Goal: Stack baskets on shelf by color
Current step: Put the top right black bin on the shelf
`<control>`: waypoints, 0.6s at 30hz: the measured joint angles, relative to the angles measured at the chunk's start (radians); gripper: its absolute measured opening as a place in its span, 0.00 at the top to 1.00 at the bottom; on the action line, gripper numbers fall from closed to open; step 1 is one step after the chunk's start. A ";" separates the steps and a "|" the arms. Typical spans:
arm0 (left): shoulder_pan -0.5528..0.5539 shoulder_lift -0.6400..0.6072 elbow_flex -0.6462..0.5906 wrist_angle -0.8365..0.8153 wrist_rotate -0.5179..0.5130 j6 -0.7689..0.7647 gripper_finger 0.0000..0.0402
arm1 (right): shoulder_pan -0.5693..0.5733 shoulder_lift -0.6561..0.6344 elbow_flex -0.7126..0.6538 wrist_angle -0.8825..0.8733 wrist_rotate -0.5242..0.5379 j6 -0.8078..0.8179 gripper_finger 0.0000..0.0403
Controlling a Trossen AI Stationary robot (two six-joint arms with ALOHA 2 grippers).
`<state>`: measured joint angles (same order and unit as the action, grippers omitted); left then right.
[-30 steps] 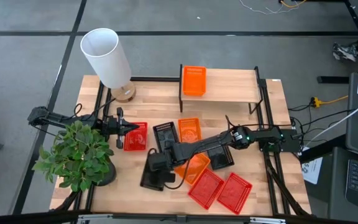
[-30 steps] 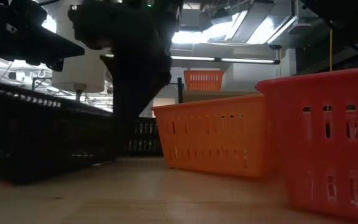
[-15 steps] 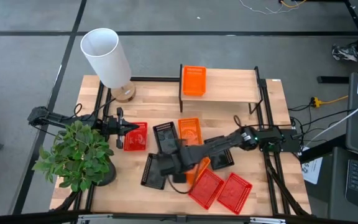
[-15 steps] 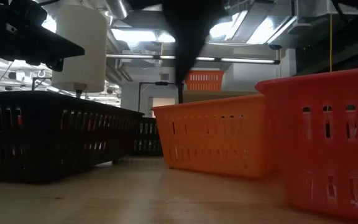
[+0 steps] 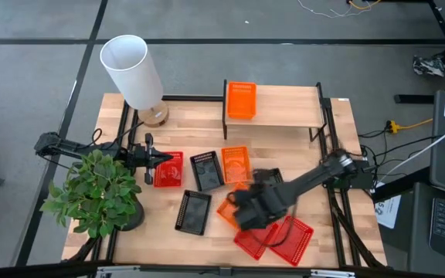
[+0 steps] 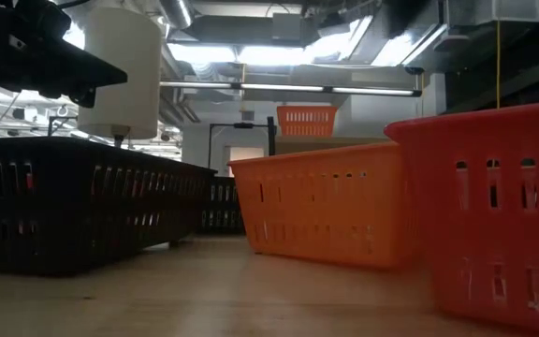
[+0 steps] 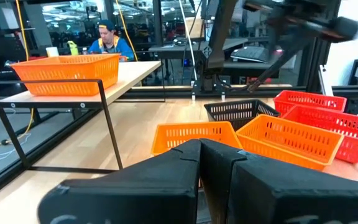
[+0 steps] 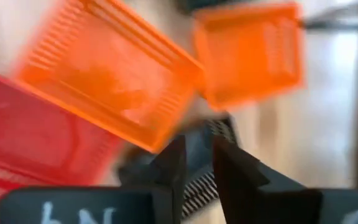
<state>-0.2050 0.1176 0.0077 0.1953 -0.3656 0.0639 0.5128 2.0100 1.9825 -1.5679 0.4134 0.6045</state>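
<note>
Since a second ago, my right arm has been swinging away from the black basket (image 5: 193,211) at the surface's front left, leaving it lying there alone, and is now hanging over the orange basket (image 5: 234,207) near the front middle.

From above, my right tool (image 5: 255,208) is hovering over that tilted orange basket, just beside two red baskets (image 5: 284,235) at the front right. I cannot tell from here how far its fingers are standing apart. One orange basket (image 5: 241,100) is sitting on the shelf (image 5: 284,108) at the back. Another orange basket (image 5: 236,163) and a black basket (image 5: 206,170) are lying side by side mid-surface. My left tool (image 5: 150,158) is waiting at the left, next to a red basket (image 5: 169,169), with a plant (image 5: 95,193) and a lamp (image 5: 134,73) nearby.

At surface level, a black basket (image 6: 73,201) is filling the left, an orange one (image 6: 321,213) the middle, a red one (image 6: 494,206) the right, and the shelf's orange basket (image 6: 307,120) is showing far behind.

Through my left wrist, the fingers (image 7: 185,171) are pressing together, closed on nothing. A person (image 7: 107,40) is sitting in the room beyond.

Through my right wrist, the fingers (image 8: 173,165) are standing slightly apart, empty, above orange and red baskets.
</note>
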 joint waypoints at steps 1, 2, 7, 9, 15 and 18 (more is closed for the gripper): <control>0.000 0.000 0.000 0.000 0.000 0.000 1.00 | 0.009 -0.043 -0.066 0.004 0.022 0.045 0.80; 0.000 0.000 0.000 0.000 0.000 0.000 1.00 | 0.021 -0.091 -0.142 0.010 0.033 0.095 0.80; 0.000 0.000 0.000 0.000 0.000 0.000 1.00 | 0.076 -0.290 -0.522 0.163 -0.058 0.252 0.80; 0.000 0.000 0.000 0.000 0.000 0.000 1.00 | 0.099 -0.348 -0.657 0.282 -0.115 0.255 0.80; 0.000 0.000 0.000 0.000 0.000 -0.001 1.00 | 0.137 -0.444 -0.907 0.580 -0.206 0.186 0.80; 0.000 0.000 0.000 0.000 0.000 -0.003 1.00 | 0.136 -0.461 -0.936 0.621 -0.207 0.143 0.80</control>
<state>-0.2050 0.1173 0.0078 0.1953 -0.3656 0.0608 0.6487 1.5492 1.0461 -0.9469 0.2066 0.7476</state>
